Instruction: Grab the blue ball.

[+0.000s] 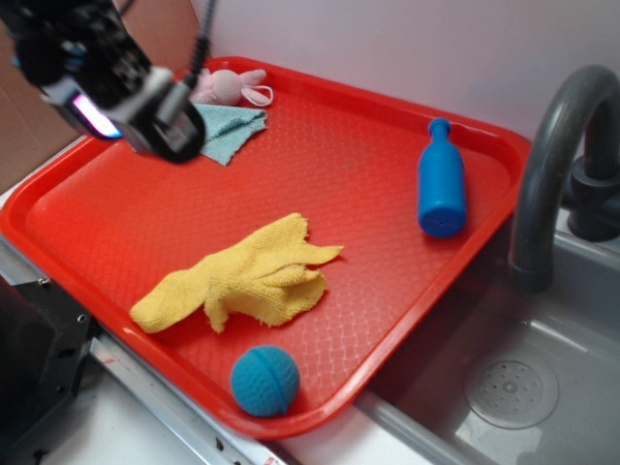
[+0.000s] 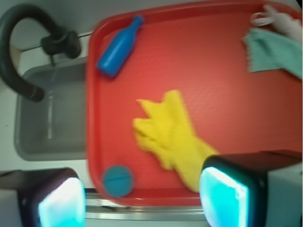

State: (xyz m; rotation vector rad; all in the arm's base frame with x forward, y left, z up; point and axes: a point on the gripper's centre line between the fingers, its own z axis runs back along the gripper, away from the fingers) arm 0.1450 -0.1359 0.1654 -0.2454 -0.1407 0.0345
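Small teal-blue ball (image 1: 264,381), round, with a dimpled knit-like skin and one curved seam across its top in the wrist view (image 2: 118,180). No long axis, so no pointing direction to speak of. Sits in the near corner of the red tray (image 1: 387,281), well apart from the hand (image 2: 142,198), just past the yellow cloth (image 1: 242,281). Hand raised above the tray, fingers (image 2: 61,201) spread wide, holding nothing.

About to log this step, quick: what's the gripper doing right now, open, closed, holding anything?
Gripper: open and empty, its fingers spread wide, up above the red tray and nowhere near the blue ball.
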